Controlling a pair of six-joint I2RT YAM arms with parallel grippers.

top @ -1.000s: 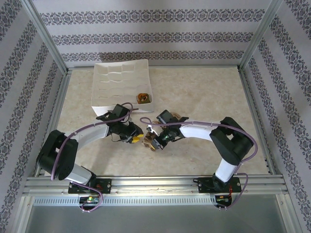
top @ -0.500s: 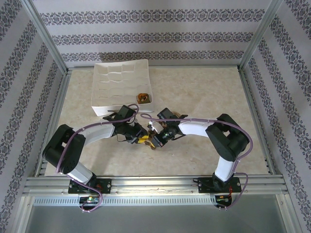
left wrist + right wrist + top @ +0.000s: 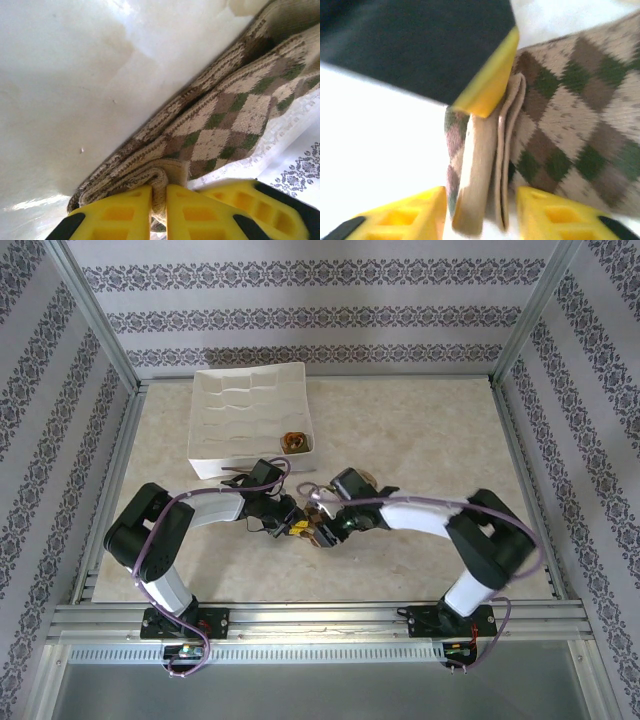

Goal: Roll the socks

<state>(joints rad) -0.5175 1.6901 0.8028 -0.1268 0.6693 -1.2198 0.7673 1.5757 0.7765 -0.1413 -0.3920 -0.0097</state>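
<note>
Near the middle of the tabletop [image 3: 420, 440], slightly toward its near edge, the two arms meet head-on over the argyle sock [image 3: 320, 535].

The left tool [image 3: 296, 528] comes in from the left. Seen from the left wrist, the left tool [image 3: 159, 200] has its yellow fingers [image 3: 115, 212] drawn together on the sock's folded end, with a thin band of cloth pinched between them. From that grip the argyle sock [image 3: 225, 125] runs away up and to the right in brown, beige and green diamonds, its layers stacked and lying on the pale surface.

The right tool [image 3: 326, 528] reaches in from the right. Seen from the right wrist, the right tool [image 3: 480, 215] stands apart, one yellow finger [image 3: 415, 215] on each side of the folded edge of the argyle sock [image 3: 570, 110]. Whether either finger touches the cloth is unclear. A yellow fingertip of the left tool [image 3: 487, 85] presses against the same fold from above.

Farther back on the left sits a white divided tray [image 3: 200, 420]. What looks like a rolled sock [image 3: 294, 442], orange and dark, lies in its near right compartment.
</note>
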